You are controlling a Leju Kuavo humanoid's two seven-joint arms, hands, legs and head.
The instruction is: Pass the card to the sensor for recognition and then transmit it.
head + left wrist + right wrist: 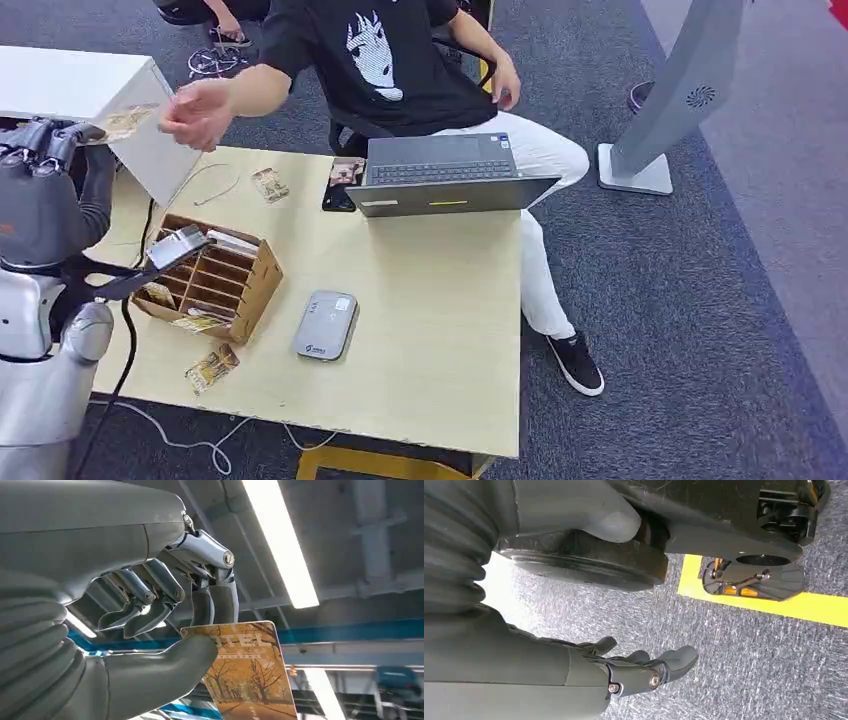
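Glossy amber card (247, 675) — flat, round-cornered — pinched by left hand (165, 605) fingers (220, 595); right hand (634, 672) loosely open, empty.

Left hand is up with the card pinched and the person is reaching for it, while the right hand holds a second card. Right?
Not quite. The right hand hangs over the carpet holding nothing, per the right wrist view. The left hand does pinch the card, and the person's hand reaches toward it.

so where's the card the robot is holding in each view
head view: the card is far left near the top, at the raised left hand, close to the person's hand.
left wrist view: lower middle, pinched between thumb and fingers.
right wrist view: not in it; the right hand hangs over carpet.
shared landmark: the left hand itself, gripping the card's end.
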